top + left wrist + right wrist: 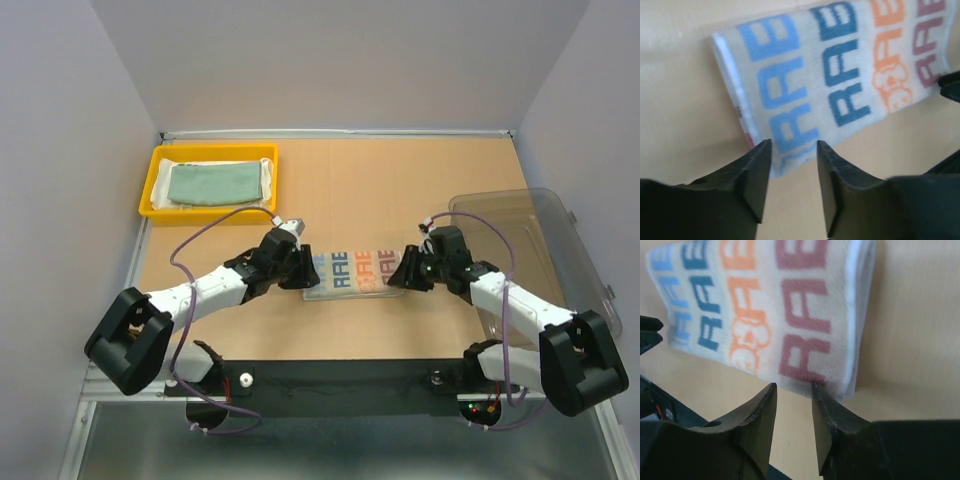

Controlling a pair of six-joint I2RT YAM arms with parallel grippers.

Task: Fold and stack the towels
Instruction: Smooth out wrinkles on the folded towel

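**Both grippers open at the ends of the lettered towel**

In the overhead view both arms reach forward from the bottom of the frame and bend inward toward the middle of the table [420, 170]. The left arm slants up to the right and the right arm slants up to the left, wrists low, so the two grippers face each other across the lettered towel [352, 272].

The left gripper [300, 262] sits at the towel's left end. In its wrist view the two dark fingers [752, 175] stand apart, with the towel's near corner just at their tips and bare table showing in the gap.

The right gripper [408, 270] sits at the right end. Its fingers [757, 420] are also parted and grip nothing, their tips at the towel's near edge.

The towel lies flat, centre frame. Its long axis runs left to right, and the blue, orange and reddish letter rows read upright from the arms' side. A thick white rim shows at its right end.

At upper left a yellow tray [150, 195] holds a pale green towel [213, 183] lying on a white one [266, 172]. A clear bin [530, 215] sits at the right.
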